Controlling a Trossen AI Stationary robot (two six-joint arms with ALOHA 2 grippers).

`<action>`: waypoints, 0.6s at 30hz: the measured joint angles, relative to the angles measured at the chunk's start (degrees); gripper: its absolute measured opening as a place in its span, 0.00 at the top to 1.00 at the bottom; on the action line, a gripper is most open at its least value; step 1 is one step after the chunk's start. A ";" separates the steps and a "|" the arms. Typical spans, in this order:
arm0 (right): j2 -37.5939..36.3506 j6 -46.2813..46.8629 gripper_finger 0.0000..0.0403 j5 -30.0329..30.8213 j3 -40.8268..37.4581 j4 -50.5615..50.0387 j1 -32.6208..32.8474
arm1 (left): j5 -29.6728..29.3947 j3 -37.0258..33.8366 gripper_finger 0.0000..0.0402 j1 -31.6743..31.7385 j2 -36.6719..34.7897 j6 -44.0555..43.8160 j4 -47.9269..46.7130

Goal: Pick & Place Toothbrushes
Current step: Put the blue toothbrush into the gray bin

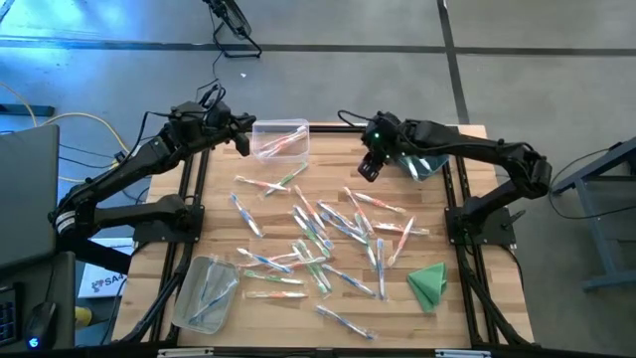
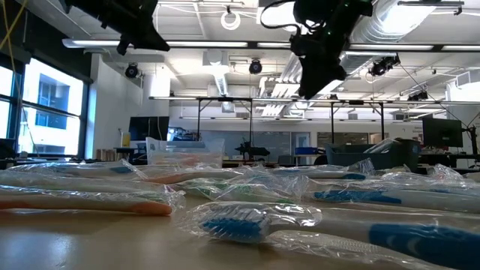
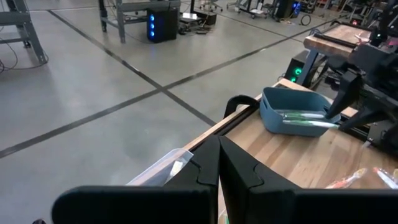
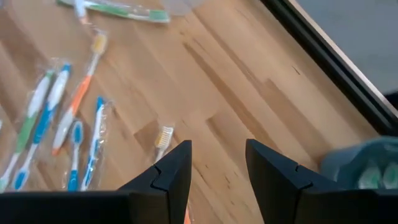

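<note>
High view. The toothbrushes (image 1: pixel 323 231), wrapped in clear film, are seen scattered across the middle of the wooden bench (image 1: pixel 467 303). The left gripper (image 1: pixel 241 136) is held at the far left, its fingers pressed together and empty, right beside a clear bin (image 1: pixel 281 139) that holds a few brushes. The right gripper (image 1: pixel 369 165) is held above the far middle of the bench, fingers partly apart with nothing between them; the nearest loose brushes lie just forward of the fingertips. A blue bin (image 1: pixel 425 161) sits close to the right of that gripper, partly covered by the arm. A second clear bin (image 1: pixel 206 291) with brushes is noted at the near left corner, and a folded green cloth (image 1: pixel 429 283) at the near right.

Low view. Wrapped brushes (image 2: pixel 240 222) fill the foreground and block most of the bench behind them. Both grippers are seen well above the pile: the left (image 2: pixel 142 31) and the right (image 2: pixel 319 71).

Left wrist view. The shut fingers (image 3: pixel 219 163) are seen over the rim of the clear bin (image 3: pixel 163 171). Beyond the fingertips the blue bin (image 3: pixel 292 111) is seen holding green-accented brushes (image 3: pixel 308 119), with the other arm beside it.

Right wrist view. The two fingers (image 4: pixel 177 163) are set narrowly apart over bare wood. One brush head (image 4: pixel 163 135) lies just off one fingertip; blue, green and orange brushes (image 4: pixel 59 121) lie farther to that side. The blue bin's edge (image 4: pixel 360 163) shows on the opposite side.
</note>
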 joint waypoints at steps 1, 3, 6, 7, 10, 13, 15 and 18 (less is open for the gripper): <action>0.00 1.44 0.64 1.40 -0.28 -0.08 0.73 | 0.00 0.01 1.00 0.00 0.00 0.00 -0.22; 0.00 4.02 0.64 3.48 -0.69 -0.06 2.42 | 0.00 0.01 1.00 0.00 0.00 0.00 -0.47; 0.00 6.81 0.64 4.14 -0.75 0.12 4.89 | 0.00 0.00 1.00 0.00 0.00 0.00 -0.49; 0.01 7.42 0.64 4.18 -0.75 0.16 5.75 | 0.00 -0.01 1.00 0.00 0.00 0.00 -0.49; 0.93 7.93 0.64 4.14 -0.75 0.77 8.38 | 0.00 0.01 1.00 0.00 0.22 0.00 -0.49; 2.50 7.56 0.64 3.94 -0.76 1.46 10.98 | 0.00 -0.01 1.00 0.00 0.26 0.00 -0.55; 3.55 7.43 0.64 2.34 -0.73 2.00 12.34 | 0.00 -0.01 1.00 0.00 0.26 0.28 -0.53; 6.58 6.19 0.64 0.56 -0.75 2.39 14.51 | -0.12 -0.01 1.00 0.00 0.26 2.07 -0.51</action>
